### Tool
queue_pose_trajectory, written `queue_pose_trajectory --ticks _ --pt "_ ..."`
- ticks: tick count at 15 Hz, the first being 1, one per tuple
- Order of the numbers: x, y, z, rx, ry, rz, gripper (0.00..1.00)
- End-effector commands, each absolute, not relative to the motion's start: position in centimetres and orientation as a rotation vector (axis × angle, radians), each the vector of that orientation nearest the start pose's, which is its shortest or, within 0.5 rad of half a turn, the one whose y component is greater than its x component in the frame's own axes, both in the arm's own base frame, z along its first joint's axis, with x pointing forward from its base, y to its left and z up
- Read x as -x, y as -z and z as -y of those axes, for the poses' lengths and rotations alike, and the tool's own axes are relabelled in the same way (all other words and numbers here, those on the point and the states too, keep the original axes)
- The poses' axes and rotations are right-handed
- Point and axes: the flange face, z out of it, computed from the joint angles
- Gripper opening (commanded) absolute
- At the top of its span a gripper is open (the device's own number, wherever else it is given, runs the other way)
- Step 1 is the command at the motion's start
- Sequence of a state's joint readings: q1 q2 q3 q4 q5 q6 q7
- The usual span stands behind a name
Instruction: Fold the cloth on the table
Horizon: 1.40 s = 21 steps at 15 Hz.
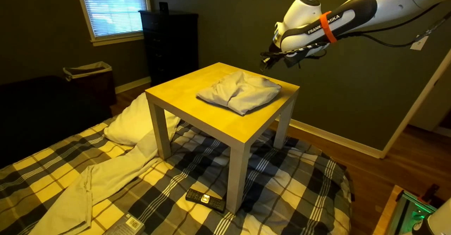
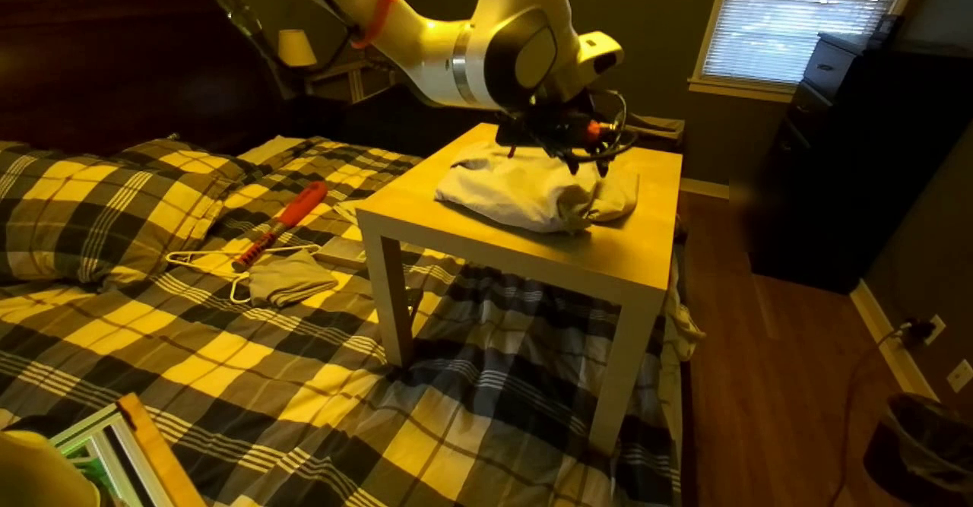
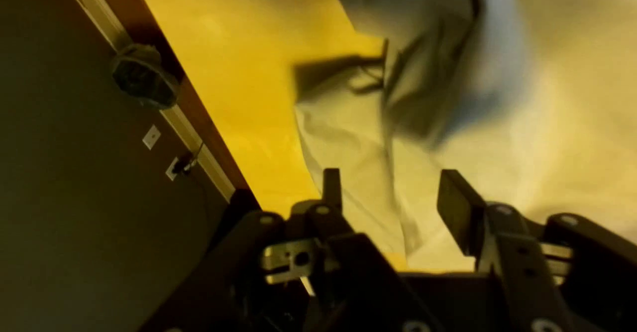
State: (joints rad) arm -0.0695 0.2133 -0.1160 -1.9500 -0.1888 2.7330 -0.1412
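Observation:
The pale grey-white cloth [image 1: 243,91] lies in a wrinkled, bunched pile on the yellow top of the side table [image 1: 176,88]. In an exterior view the cloth [image 2: 505,191] has folds and a loose flap at its near right end. My gripper [image 1: 267,64] hangs above the cloth, near the table's far side in that view. It also shows over the cloth in an exterior view [image 2: 589,166]. In the wrist view the gripper [image 3: 390,185] is open, with nothing between its fingers. The cloth [image 3: 537,138] lies below and beyond the fingertips, with bare table [image 3: 249,98] to the left.
The table stands on a plaid bed [image 2: 319,385]. A remote [image 1: 205,199] lies by a table leg, and a white pillow [image 1: 130,122] lies behind another. A red-handled tool [image 2: 281,226], a hanger [image 2: 201,258] and a folded grey fabric [image 2: 293,279] lie on the bed.

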Motion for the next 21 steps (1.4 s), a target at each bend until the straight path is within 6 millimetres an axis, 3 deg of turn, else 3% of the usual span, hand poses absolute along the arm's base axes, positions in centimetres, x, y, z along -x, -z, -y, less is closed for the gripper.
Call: queue_pose_trajectory --ticks 1,3,5,8,11,14,16,18,21 --pt "-65.9 -47.1 6.5 3.198 0.903 0.331 0.88" --pt "-67.5 -46.9 4.7 3.134 0.826 0.418 1.0" --pt "-69.0 -46.1 4.3 3.112 0.734 0.497 1.0" --pt "-71.0 -44.7 5.2 3.13 0.593 0.526 1.0" --pt "-73.3 -43.1 6.4 3.157 0.579 0.441 1.0" --pt "-75.1 -41.6 6.8 3.123 0.577 0.47 1.0" --pt "-75.9 -40.7 7.3 3.089 0.553 0.508 1.0" --pt "-76.5 -40.1 7.8 3.05 0.54 0.561 0.94" --pt "-77.3 -39.8 8.7 3.008 0.54 0.613 0.98"
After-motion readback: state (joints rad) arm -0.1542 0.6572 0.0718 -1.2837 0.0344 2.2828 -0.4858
